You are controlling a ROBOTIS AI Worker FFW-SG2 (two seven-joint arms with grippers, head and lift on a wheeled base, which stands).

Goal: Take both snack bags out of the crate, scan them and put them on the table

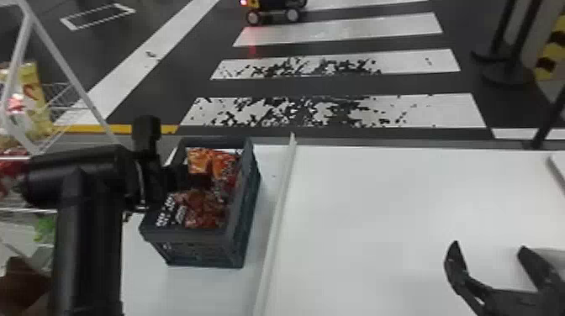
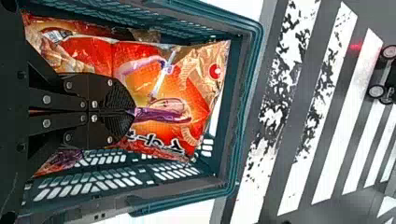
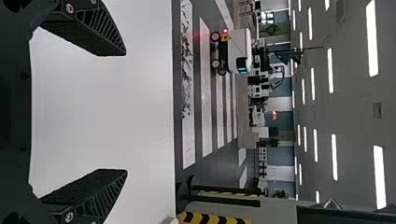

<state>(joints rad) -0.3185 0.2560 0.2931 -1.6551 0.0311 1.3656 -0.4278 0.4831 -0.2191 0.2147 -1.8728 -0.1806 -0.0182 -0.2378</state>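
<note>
The left end effector [image 1: 201, 180], black and flat-fingered, reaches inside the crate, its fingertips pressed together and pinching a crinkled, glossy orange-and-red plastic snack bag [image 2: 187, 74]. That bag lies under its fingers and extends beyond them; a dark red, shiny plastic snack bag [image 1: 204, 212] sits on the side nearer the robot. Around the end effector and both bags stand the slotted walls of a dark blue-grey rectangular plastic crate [image 1: 193, 234], resting on a smooth white bench [image 1: 357, 210]. Just right of the crate runs a raised white strip [image 1: 273, 235]. Well apart to the right, the black right end effector [image 1: 489, 246] is above the bench, fingers spread with nothing between them.
</note>
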